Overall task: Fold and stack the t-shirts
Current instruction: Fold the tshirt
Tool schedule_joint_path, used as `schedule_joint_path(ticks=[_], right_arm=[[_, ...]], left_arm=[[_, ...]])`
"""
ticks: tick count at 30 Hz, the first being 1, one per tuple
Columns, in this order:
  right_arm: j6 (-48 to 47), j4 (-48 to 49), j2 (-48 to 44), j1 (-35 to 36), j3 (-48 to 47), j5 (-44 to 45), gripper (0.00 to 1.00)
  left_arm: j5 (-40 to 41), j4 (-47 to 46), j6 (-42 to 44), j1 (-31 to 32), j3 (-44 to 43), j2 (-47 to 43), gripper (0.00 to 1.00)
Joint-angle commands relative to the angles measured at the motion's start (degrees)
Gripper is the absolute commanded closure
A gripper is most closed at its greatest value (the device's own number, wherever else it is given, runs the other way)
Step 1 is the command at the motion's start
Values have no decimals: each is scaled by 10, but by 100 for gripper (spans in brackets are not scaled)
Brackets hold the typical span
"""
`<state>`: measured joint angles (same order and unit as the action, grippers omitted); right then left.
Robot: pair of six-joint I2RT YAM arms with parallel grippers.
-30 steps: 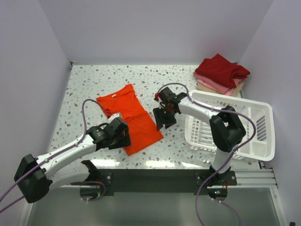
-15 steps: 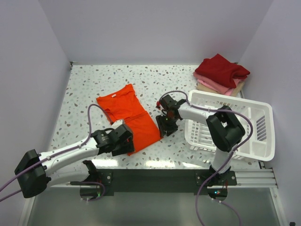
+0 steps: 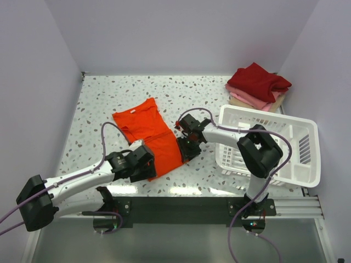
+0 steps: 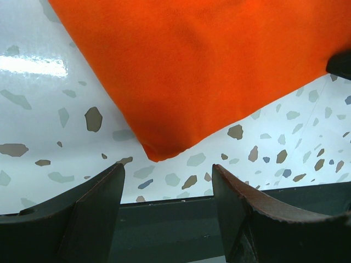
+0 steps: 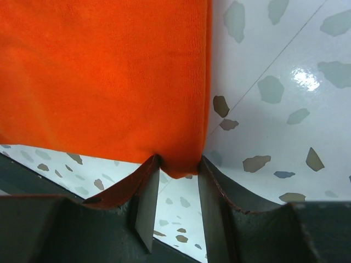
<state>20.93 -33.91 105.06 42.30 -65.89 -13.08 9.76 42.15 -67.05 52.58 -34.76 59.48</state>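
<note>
Observer: Orange t-shirt (image 3: 149,134) flat on the surface (image 3: 104,98), left of centre, lying from far-left to near-right.

Checker: Left jaws?

Observer: Spread wide, holding nothing. In the wrist view the shirt's nearest corner points into the gap. It sits just ahead of the fingertips (image 4: 112,181) and touches neither.

Checker: Right jaws?

Observer: Narrowly apart, not closed. They stand at the shirt's right near corner. That corner sits between the two tips, and the cloth edge meets both of them. Bare speckled surface shows in the gap behind the corner.

Checker: Other shirts?

Observer: Folded stack in the far right corner, well apart from both arms: dark red t-shirt (image 3: 258,81) on top, pink t-shirt (image 3: 249,98) under it, beige t-shirt (image 3: 278,100) at the bottom.

Checker: Surface, room?

Observer: Glossy white terrazzo with grey and brown flecks. White lattice basket (image 3: 274,116) on the right, just near of the stack. Plain pale walls (image 3: 181,33) on three sides. Dark rail (image 3: 181,207) along the near edge.
</note>
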Motion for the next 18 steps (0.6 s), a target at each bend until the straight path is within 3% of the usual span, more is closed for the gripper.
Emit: schedule_joint_path(ticks=[1, 11, 18], right_arm=[[7, 7, 19, 4, -6, 21, 64], [7, 2, 17, 4, 5, 24, 90], [9, 4, 16, 4, 6, 20, 95]], left_arm=[[2, -5, -12, 4, 7, -8, 30], [11, -22, -7, 38, -5, 79, 28], [48, -38, -25, 38, -1, 92, 33]])
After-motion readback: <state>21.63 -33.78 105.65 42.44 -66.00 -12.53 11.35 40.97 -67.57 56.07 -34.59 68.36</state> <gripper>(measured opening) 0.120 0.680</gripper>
